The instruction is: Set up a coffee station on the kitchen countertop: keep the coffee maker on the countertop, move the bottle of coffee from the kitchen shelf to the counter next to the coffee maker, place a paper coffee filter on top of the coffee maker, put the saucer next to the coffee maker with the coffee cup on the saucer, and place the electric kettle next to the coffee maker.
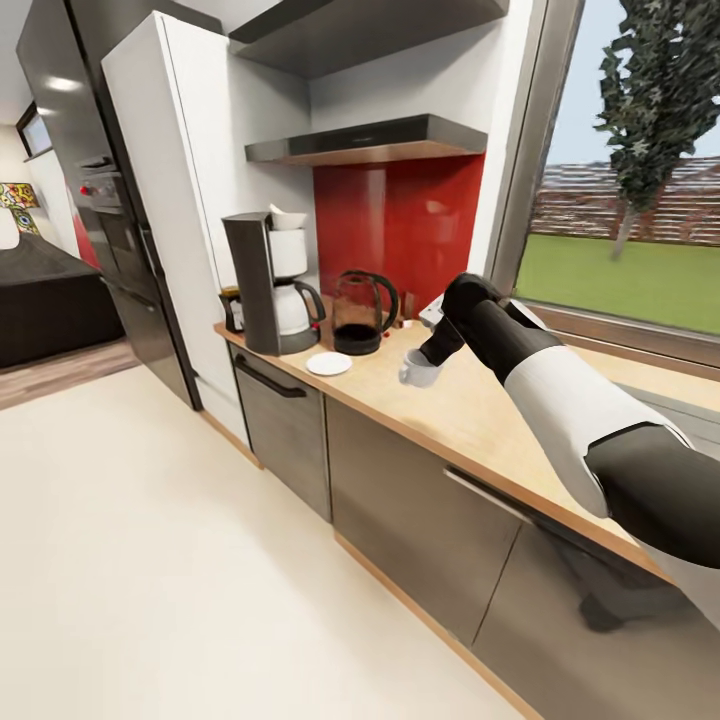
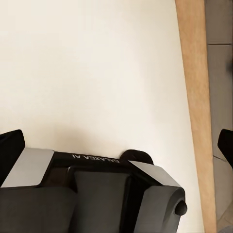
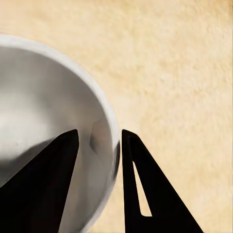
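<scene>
The right arm [image 1: 560, 400] is the closest thing in the head view, stretching from about 4 o'clock up toward the middle. At its end the right claw [image 1: 432, 352] is clamped on the rim of the coffee cup [image 1: 418, 370]. The right wrist view shows it well: one black finger [image 3: 43, 184] sits inside the cup [image 3: 48, 111] and the other finger [image 3: 145, 184] outside, with the white wall pinched between them. Can't quite tell whether the cup is touching the light wood tabletop [image 1: 470, 410] or sitting just above it.

Going outward from the cup: the saucer [image 1: 329, 364] lies flat on the tabletop at roughly 9 o'clock from it, near but apart. Just behind the saucer stands the electric kettle [image 1: 362, 312], and beside that, further toward 9 o'clock, the coffee maker [image 1: 268, 285] with the paper coffee filter [image 1: 287, 216] on top. A small dark jar, the bottle of coffee [image 1: 231, 308], peeks out by the machine's far side at the tabletop's end. The kitchen shelf [image 1: 370, 140] hangs above, over a red backsplash [image 1: 400, 220].

In the left wrist view the left claw [image 2: 116, 141] points at cream floor [image 2: 97, 63], its finger tips at opposite edges, so spread wide apart.
</scene>
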